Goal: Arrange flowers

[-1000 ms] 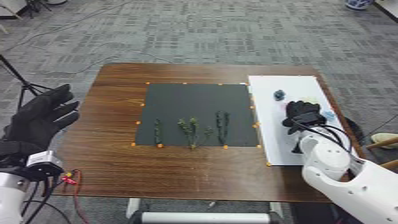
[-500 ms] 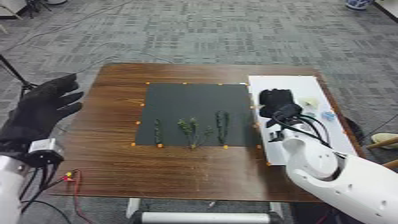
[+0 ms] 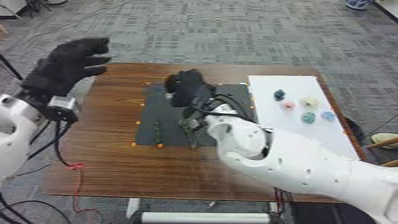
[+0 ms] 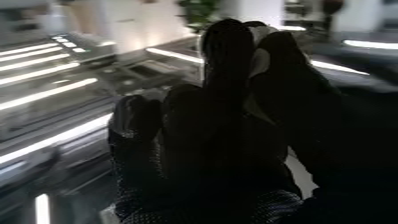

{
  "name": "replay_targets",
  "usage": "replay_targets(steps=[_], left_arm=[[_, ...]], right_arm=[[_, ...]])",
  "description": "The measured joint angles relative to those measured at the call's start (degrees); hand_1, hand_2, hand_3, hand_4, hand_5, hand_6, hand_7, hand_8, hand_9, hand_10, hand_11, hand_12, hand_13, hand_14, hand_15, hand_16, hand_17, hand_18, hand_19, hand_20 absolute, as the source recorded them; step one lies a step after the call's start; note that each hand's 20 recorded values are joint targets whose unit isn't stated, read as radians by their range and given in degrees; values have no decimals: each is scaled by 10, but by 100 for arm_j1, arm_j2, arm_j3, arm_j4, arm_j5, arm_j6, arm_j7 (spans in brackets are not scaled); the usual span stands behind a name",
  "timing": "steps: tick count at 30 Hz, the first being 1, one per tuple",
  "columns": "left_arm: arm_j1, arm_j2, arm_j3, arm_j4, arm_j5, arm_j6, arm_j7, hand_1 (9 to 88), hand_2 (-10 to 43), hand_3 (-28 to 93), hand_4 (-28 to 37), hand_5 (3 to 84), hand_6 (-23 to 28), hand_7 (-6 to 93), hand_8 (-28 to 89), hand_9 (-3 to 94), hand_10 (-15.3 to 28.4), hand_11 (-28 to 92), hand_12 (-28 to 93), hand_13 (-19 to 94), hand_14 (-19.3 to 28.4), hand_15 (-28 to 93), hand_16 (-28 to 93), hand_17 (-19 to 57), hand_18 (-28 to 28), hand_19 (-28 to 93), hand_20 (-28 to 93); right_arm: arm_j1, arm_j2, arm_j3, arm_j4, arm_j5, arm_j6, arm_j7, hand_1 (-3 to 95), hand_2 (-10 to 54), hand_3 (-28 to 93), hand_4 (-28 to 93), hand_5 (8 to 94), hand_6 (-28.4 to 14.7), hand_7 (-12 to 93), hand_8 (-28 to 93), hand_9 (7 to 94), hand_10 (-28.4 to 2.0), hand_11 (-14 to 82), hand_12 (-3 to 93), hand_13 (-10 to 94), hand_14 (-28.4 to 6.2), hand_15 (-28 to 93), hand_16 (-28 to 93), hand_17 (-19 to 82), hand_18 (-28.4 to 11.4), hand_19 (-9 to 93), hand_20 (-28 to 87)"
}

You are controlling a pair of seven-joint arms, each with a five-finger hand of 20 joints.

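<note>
In the head view my right hand (image 3: pixel 188 87) is over the back left part of the black mat (image 3: pixel 233 90), its fingers relaxed with nothing seen in them; its arm hides part of the mat. Green stems (image 3: pixel 159 132) lie near the mat's front edge, some partly covered. On the white sheet (image 3: pixel 266 117) are a dark blue flower (image 3: pixel 279 95), a pink one (image 3: pixel 289 105), a yellow one (image 3: pixel 308 102), a teal one (image 3: pixel 308 118) and a light blue one (image 3: pixel 329 116). My left hand (image 3: pixel 75 62) is open beyond the table's left edge. In the right wrist view the right hand (image 4: pixel 222 120) has its fingers partly curled.
Orange markers (image 3: pixel 161 145) line the mat's edges. A red cable (image 3: pixel 78 172) hangs by the front left corner of the brown table (image 3: pixel 115 165). A dark stand (image 3: pixel 7 67) is on the floor at the left.
My right hand has moved left from the white sheet to above the black mat, uncovering the flowers. My left hand has risen and moved farther back and to the right.
</note>
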Motion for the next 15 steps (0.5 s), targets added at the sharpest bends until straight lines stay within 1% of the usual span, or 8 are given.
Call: replay_targets(steps=[4, 6, 9, 11, 15], left_arm=[[-277, 0, 43, 0, 1, -13, 8, 242, -28, 693, -261, 276, 29, 210, -97, 197, 104, 257, 206, 107, 133, 477, -41, -99, 196, 403, 120], [-335, -2, 81, -1, 1, -13, 16, 243, -28, 692, -261, 276, 29, 210, -97, 198, 105, 257, 205, 107, 134, 478, -41, -99, 196, 403, 120], [-358, -4, 156, 0, 1, -13, 33, 243, -28, 692, -261, 277, 29, 210, -97, 197, 105, 257, 206, 107, 134, 477, -41, -99, 196, 403, 120], [-411, -4, 285, 18, 1, -13, 45, 242, -28, 692, -260, 277, 29, 210, -97, 197, 105, 257, 206, 107, 134, 477, -40, -99, 196, 404, 120], [-644, -4, 642, 104, 2, -34, 48, 242, -29, 693, -261, 277, 29, 209, -96, 197, 105, 256, 206, 107, 134, 477, -40, -99, 196, 404, 119]], right_arm=[[135, -342, -654, 43, -158, -13, 0, 487, -95, 837, -244, 799, 38, 345, -52, 843, -47, 206, 556, 654, -66, 706, 498, 337, -198, 859, 570], [155, -492, -946, 159, -222, -2, 8, 489, -95, 836, -253, 803, 42, 337, -53, 841, -48, 204, 554, 650, -68, 706, 499, 335, -198, 858, 570], [239, -748, -1407, 484, -255, 93, 93, 490, -95, 837, -261, 807, 46, 328, -52, 839, -49, 205, 559, 642, -69, 709, 504, 332, -200, 857, 573], [341, -939, -1726, 757, -281, 200, 223, 489, -95, 839, -264, 808, 48, 323, -52, 838, -50, 207, 562, 641, -69, 709, 505, 332, -199, 857, 574], [519, -1246, -2123, 1140, -325, 373, 648, 488, -95, 844, -270, 811, 50, 317, -50, 834, -52, 211, 570, 638, -72, 712, 510, 328, -201, 856, 578]])
